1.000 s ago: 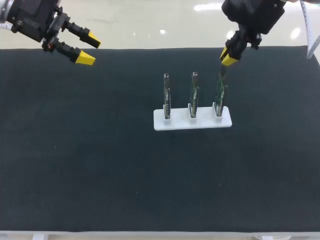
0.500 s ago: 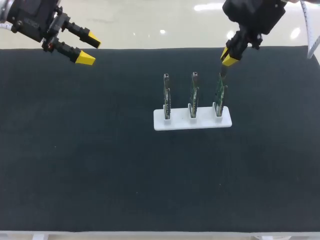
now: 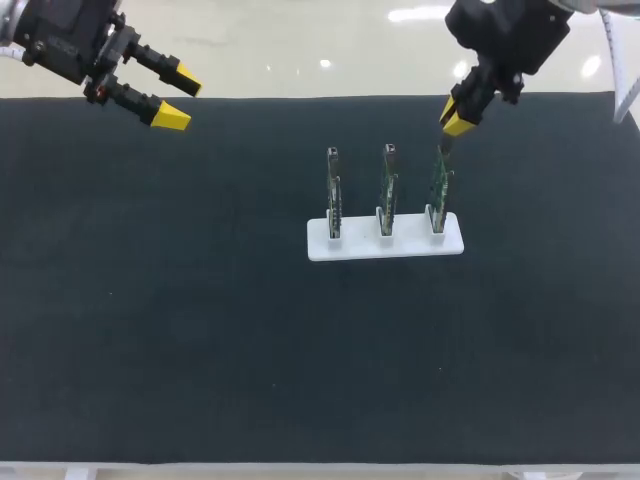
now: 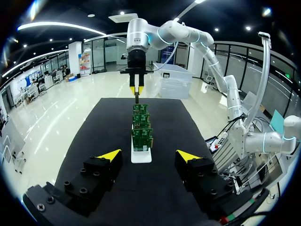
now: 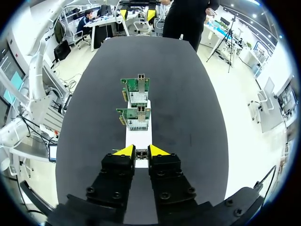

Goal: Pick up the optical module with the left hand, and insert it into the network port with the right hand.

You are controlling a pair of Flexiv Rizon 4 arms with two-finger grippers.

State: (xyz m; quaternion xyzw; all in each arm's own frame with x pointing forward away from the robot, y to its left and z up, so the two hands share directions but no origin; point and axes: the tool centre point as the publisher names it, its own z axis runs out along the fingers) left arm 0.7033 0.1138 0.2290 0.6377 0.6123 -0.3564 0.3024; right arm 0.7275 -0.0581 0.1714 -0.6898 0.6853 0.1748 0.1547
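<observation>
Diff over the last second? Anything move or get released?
Barely anything. The right end effector stays shut on the optical module at the rightmost card, its wrist shifting slightly. The left end effector stays open and still; the white holder is unmoved.

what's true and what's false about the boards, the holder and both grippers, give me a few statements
Three circuit boards stand upright in the white holder. True.
The right gripper is open. False: it is shut on the optical module.
The left gripper holds the optical module. False: it is open and empty, away from the holder.
The right gripper is above the board at the holder's right end. True.
The holder lies on a white mat. False: the mat is dark.
</observation>
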